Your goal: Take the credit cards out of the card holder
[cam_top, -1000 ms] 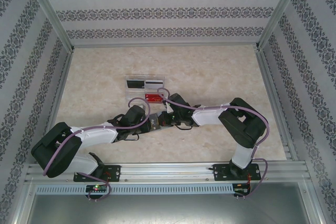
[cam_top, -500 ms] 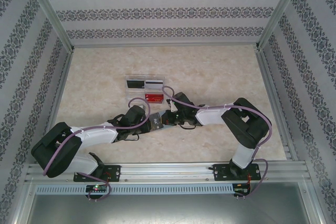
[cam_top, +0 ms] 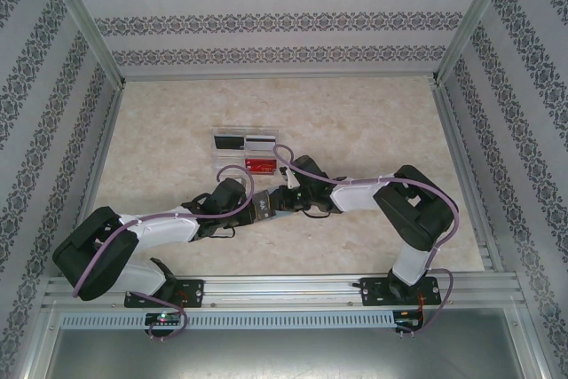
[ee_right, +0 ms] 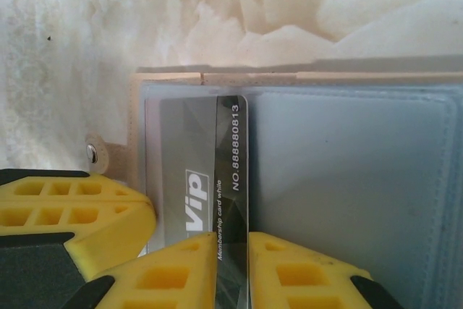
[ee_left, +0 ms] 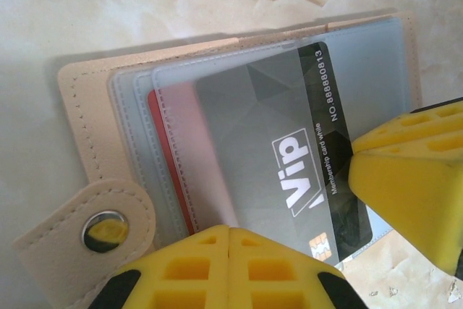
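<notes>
- The tan, stitched, wallet-like card holder (ee_left: 79,106) lies open on the pale marbled table (cam_top: 373,122), in the middle of the near half, where the two arms meet (cam_top: 263,209).
- Frosted clear plastic sleeves (ee_left: 137,128) fan out from the card holder. Its rounded tan snap tab (ee_left: 54,240) with a metal stud (ee_left: 105,226) points off to one side.
- A dark grey card (ee_left: 289,157), thin and rectangular, printed "Vip" and "NO.888880813", sits partly in the front sleeve. One long edge pokes out as an unfrosted dark strip (ee_right: 231,150).
- A flat red card (ee_left: 170,157) sits in a sleeve behind it; only a narrow band of it shows.
- The left gripper (ee_left: 228,269) has its yellow ribbed fingers pressed together over the card holder's near edge, pinning it down.
- The right gripper (ee_right: 231,276) is slightly open over the exposed strip of the dark grey card, which runs between its two yellow fingers (ee_right: 307,276).
- From the left wrist, one of those fingers (ee_left: 412,186) rests against the card's right edge.
- A clear plastic compartment tray (cam_top: 227,166) holding black, silver and red cards stands just beyond the grippers.
</notes>
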### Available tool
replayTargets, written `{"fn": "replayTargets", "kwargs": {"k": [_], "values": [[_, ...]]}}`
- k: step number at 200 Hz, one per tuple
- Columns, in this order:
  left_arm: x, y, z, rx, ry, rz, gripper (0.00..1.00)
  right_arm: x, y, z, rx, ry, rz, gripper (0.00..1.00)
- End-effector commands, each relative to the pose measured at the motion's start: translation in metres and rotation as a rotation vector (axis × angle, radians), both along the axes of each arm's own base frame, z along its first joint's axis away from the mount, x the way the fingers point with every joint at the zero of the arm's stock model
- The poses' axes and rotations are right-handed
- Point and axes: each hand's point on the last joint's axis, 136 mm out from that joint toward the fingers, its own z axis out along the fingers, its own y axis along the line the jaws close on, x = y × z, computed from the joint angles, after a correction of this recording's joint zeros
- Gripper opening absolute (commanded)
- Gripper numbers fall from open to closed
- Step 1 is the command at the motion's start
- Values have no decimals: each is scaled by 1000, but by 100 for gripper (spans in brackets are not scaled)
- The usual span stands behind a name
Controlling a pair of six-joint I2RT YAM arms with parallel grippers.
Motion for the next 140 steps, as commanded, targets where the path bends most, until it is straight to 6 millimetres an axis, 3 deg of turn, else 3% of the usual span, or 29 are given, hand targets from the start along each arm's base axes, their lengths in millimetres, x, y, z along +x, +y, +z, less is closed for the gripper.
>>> {"fn": "replayTargets", "kwargs": {"k": [1,35,99,140], "values": [[-12,13,-18,61,61,10,4,0,4,-5,20,14,15,17],[-13,15,-17,65,57,15,4,0,-2,-9,8,23,-6,0],[-14,18,-17,76,56,17,3,2,-28,-16,-19,27,-60,0],[-15,19,-18,83,58,17,3,8,-44,-4,-17,-1,-85,0]]}}
